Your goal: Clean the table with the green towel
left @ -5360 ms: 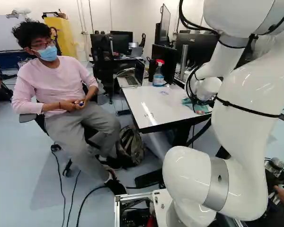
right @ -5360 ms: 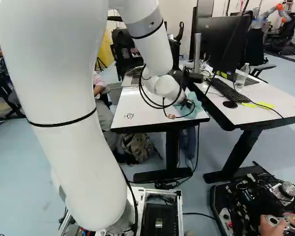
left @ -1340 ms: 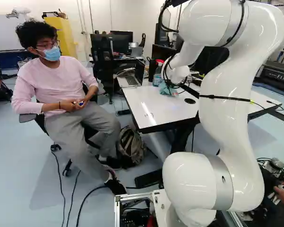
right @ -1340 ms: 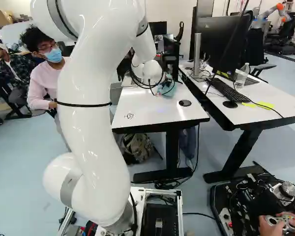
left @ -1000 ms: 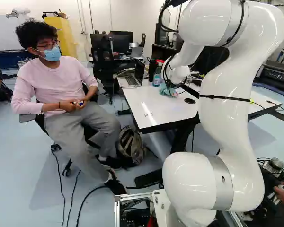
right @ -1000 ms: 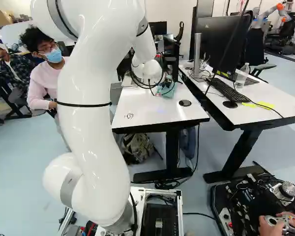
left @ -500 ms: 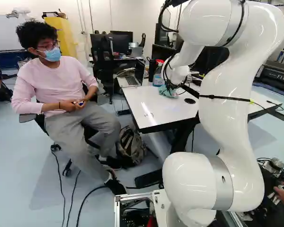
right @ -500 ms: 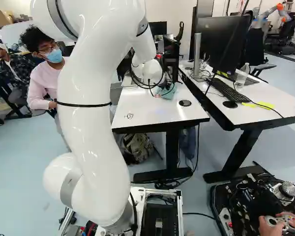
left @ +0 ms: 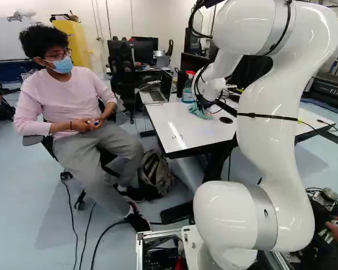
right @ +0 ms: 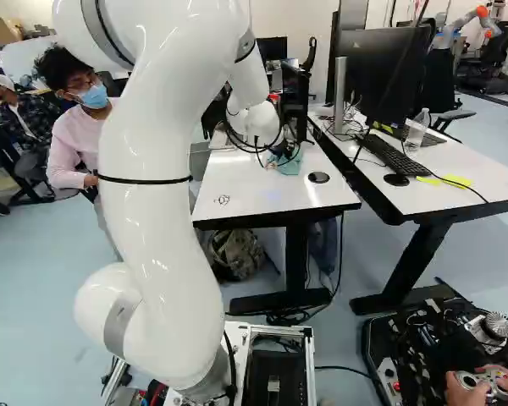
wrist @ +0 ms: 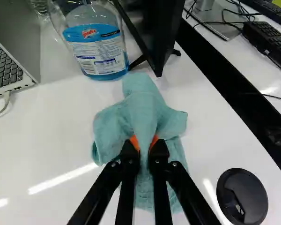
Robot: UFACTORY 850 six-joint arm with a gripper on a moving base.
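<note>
The two jaws are closed on one green towel point(wrist: 143, 110), pinching a fold of it between their two orange pads, while its loose edges spread over the white surface point(wrist: 42, 140). Ahead of the towel stand one spray bottle point(wrist: 97, 51) of blue liquid and one black monitor point(wrist: 157, 28) just beside it; one laptop point(wrist: 14, 51) sits on the bottle's other side, and one round black cap point(wrist: 242, 197) lies near the towel.

- you're in a robotics lab, furnished partly like an office
- beyond the desks point(right: 271, 190) you can see another robot point(right: 464, 23)
- your nearer desks carry a laptop point(wrist: 18, 33), monitor point(right: 389, 76) and keyboard point(right: 391, 155)
- cables point(left: 73, 211) trail across the floor point(left: 22, 185)
</note>
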